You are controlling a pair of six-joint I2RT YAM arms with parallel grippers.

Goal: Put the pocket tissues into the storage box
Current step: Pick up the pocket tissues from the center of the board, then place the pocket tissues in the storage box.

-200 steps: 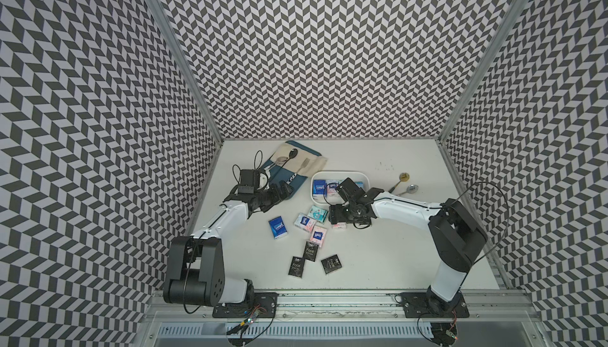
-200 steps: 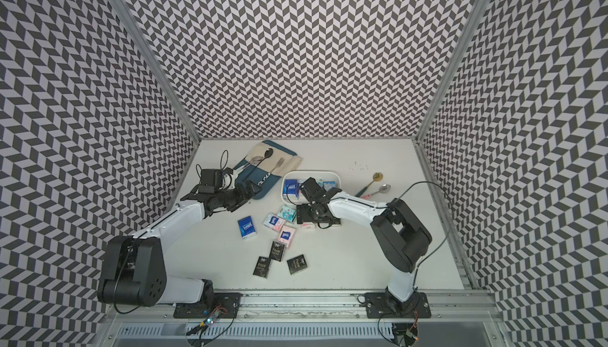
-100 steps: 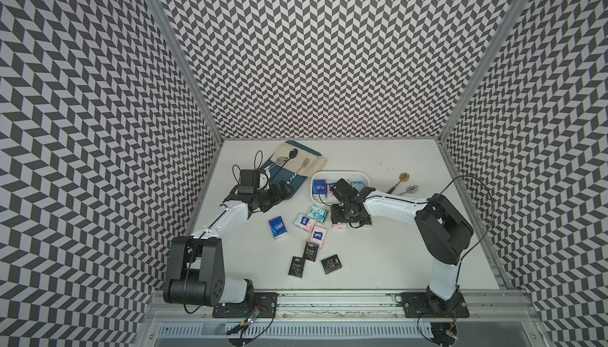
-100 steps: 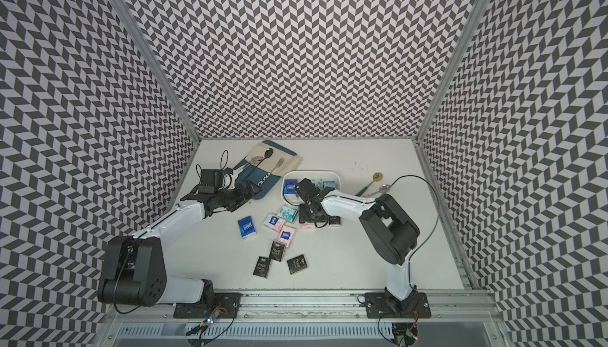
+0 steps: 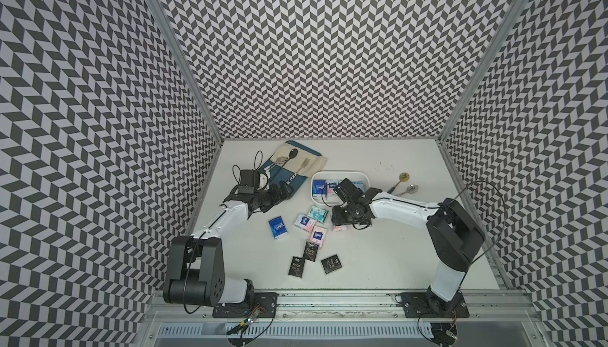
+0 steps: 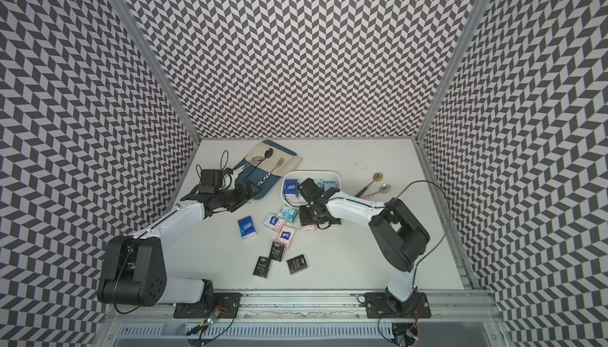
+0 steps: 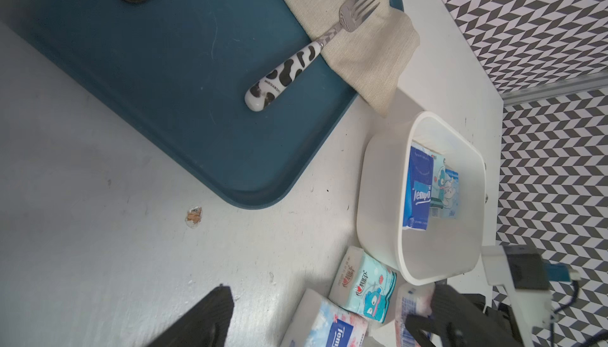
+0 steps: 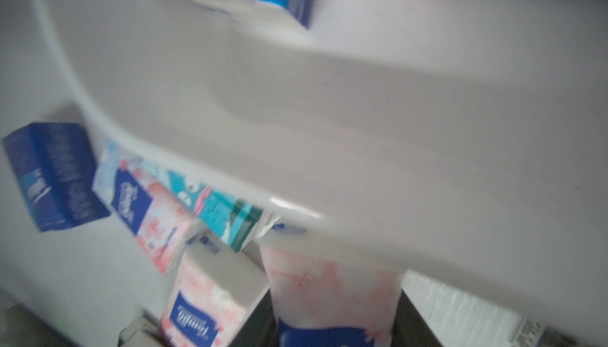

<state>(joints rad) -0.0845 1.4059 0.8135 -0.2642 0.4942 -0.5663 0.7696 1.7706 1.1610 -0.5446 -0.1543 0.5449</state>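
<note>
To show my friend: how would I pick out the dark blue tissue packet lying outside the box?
Find the white storage box mid-table; loose packets lie scattered in front of it. The dark blue packet lies alone on the left arm's side, touching nothing; its neighbours are pink-white, teal or black.

Left claw (image 5: 287, 191) agape, right claw (image 8: 335, 322) half shut.

White table (image 5: 378, 263) with blue tray (image 7: 164, 82), storage box (image 5: 339, 173), loose pocket tissues (image 5: 277, 227), two spoons (image 5: 412, 188).
</note>
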